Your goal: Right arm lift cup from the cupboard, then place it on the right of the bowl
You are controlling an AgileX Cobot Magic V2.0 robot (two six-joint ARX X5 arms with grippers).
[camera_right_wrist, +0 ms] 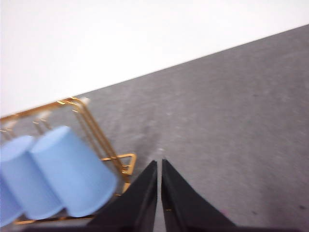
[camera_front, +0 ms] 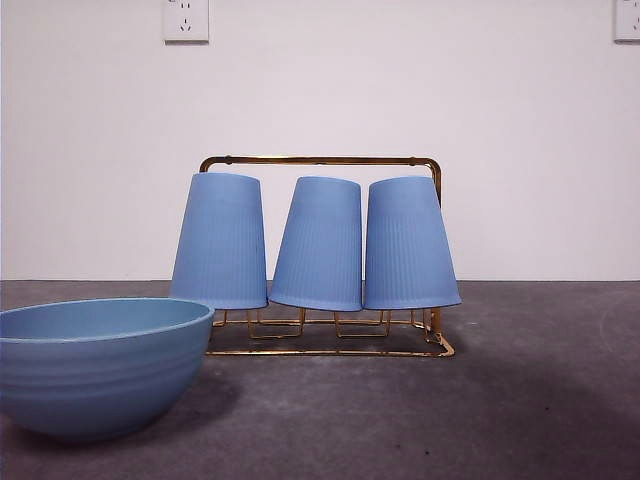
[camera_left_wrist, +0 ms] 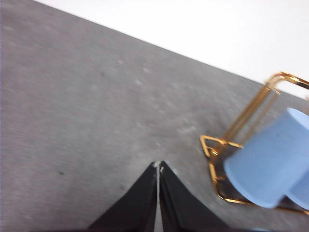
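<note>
Three ribbed blue cups hang upside down on the gold wire cupboard (camera_front: 320,161): left cup (camera_front: 220,240), middle cup (camera_front: 318,243), right cup (camera_front: 409,243). The wide blue bowl (camera_front: 95,365) sits at the front left of the table. No arm shows in the front view. In the right wrist view my right gripper (camera_right_wrist: 159,164) is shut and empty above the grey table, beside the cupboard (camera_right_wrist: 108,145) and its nearest cup (camera_right_wrist: 72,169). In the left wrist view my left gripper (camera_left_wrist: 158,166) is shut and empty, apart from the cupboard (camera_left_wrist: 251,113) and a cup (camera_left_wrist: 270,164).
The grey table (camera_front: 520,400) runs to a white wall with two sockets, one (camera_front: 186,19) at the top left and one (camera_front: 627,19) at the top right. Bare table lies to the right of the bowl and in front of the cupboard.
</note>
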